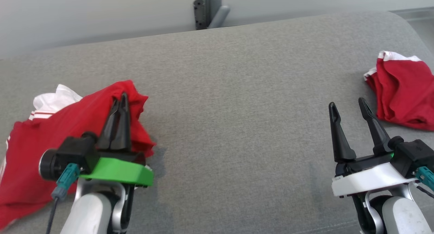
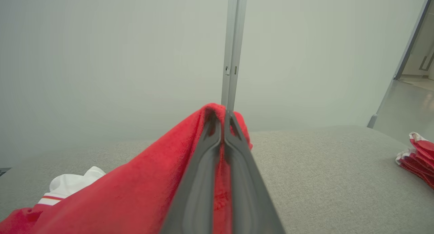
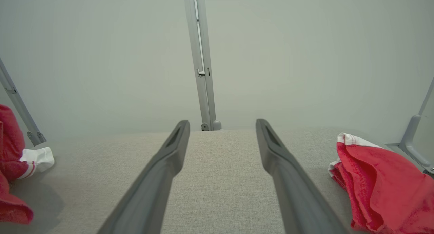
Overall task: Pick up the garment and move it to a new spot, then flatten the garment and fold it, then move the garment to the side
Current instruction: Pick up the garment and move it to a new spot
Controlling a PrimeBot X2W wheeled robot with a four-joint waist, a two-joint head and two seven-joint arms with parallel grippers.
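A red garment with white sleeve trim lies at the left of the grey padded surface. My left gripper is shut on a raised fold of this garment, and the cloth drapes down from its tips toward the left. My right gripper hovers open over bare grey fabric at the lower right, nothing between its fingers. The held garment's edge appears at the left of the right wrist view.
A second red and white garment lies bunched at the right edge of the surface, just right of my right gripper. A grey metal post stands behind the surface against a pale wall.
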